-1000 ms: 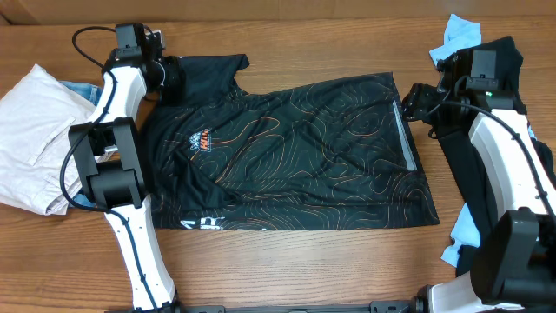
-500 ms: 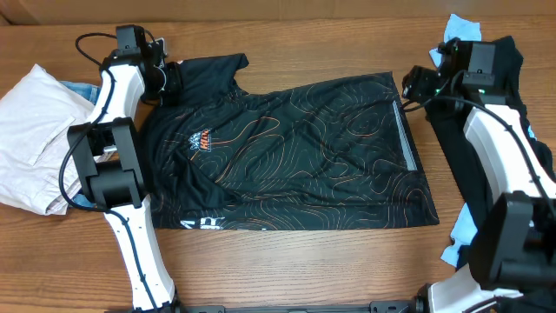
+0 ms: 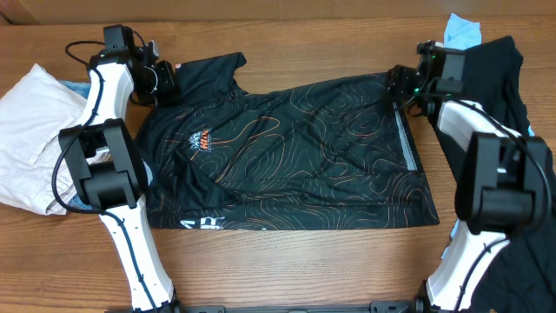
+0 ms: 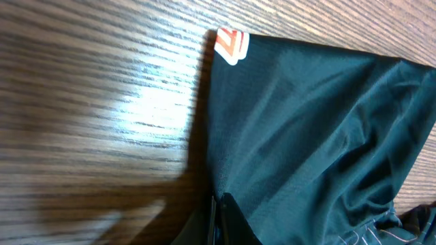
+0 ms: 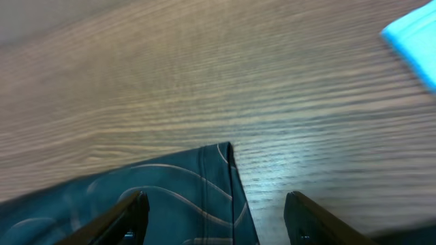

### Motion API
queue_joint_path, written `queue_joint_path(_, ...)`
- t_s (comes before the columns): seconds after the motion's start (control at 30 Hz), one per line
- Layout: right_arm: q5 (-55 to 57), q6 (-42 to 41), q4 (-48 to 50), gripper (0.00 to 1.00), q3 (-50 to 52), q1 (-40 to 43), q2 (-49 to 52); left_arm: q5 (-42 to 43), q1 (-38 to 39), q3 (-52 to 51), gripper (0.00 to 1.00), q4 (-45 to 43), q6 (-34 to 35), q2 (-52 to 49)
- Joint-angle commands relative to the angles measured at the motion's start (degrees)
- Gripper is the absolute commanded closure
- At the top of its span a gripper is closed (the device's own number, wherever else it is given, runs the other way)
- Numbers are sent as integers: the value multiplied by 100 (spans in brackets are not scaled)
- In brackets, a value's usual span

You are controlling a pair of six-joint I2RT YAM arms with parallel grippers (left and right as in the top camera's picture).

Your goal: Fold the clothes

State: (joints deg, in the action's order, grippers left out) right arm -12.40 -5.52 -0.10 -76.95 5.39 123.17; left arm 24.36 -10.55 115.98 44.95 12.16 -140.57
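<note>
We find the black shirt (image 3: 295, 161) spread nearly flat on the table (image 3: 287, 26), in the centre of the work area, with its collar end to the left and its hem to the right. A white garment (image 3: 35, 113) lies to its left, and a dark garment (image 3: 512, 96) and a blue cloth (image 3: 460, 30) lie to its right. The left gripper (image 3: 161, 80) is closed at the far-left sleeve. In its wrist view the fabric gathers towards the jaws, so we judge it has pinched the sleeve, near an orange tag (image 4: 231, 46). The right gripper (image 5: 216, 207) has its jaws wide, straddling the far-right hem corner, apparently without contact. We assess the cloth as thin, light and limp, likely to slide on the wood and to sag between holds. Corners and seamed edges offer the surest purchase, taken together.
</note>
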Motion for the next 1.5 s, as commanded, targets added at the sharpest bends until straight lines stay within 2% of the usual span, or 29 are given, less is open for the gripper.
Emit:
queue_joint_path(0.0,-142,153,367,32,-92,-160,289,111,76,129,96,24,138,208)
queue_joint_path(0.27,-114,153,675,29,-92,-382,673,96,87,129,96,118,160,208)
queue_joint_path(0.3,-85,149,693,31,-92,-385,726,96,87,129,96,127,160,208)
queue_joint_path(0.37,-11,146,684,44,-92,-382,769,98,87,129,96,140,160,208)
queue_joint_path(0.4,44,146,649,56,-92,-382,774,96,87,129,96,157,157,208)
queue_joint_path(0.43,216,122,616,81,-92,-382,774,96,87,129,96,177,157,208)
queue_joint_path(0.47,323,101,616,94,-92,-382,774,98,87,129,96,177,157,208)
queue_joint_path(0.5,352,101,610,96,-92,-382,772,98,87,129,96,177,157,208)
queue_joint_path(0.73,490,81,-15,96,-131,-260,457,92,37,129,96,581,-61,376)
queue_joint_path(0.97,756,85,-1220,96,-192,-31,-638,122,-186,129,96,1246,-157,1266)
queue_joint_path(1.23,848,83,-3421,96,-192,-15,-1976,72,-219,129,96,2813,-490,2031)
queue_joint_path(1.47,850,83,-5606,96,-192,-15,-2411,-1152,-219,87,96,4277,-494,2144)
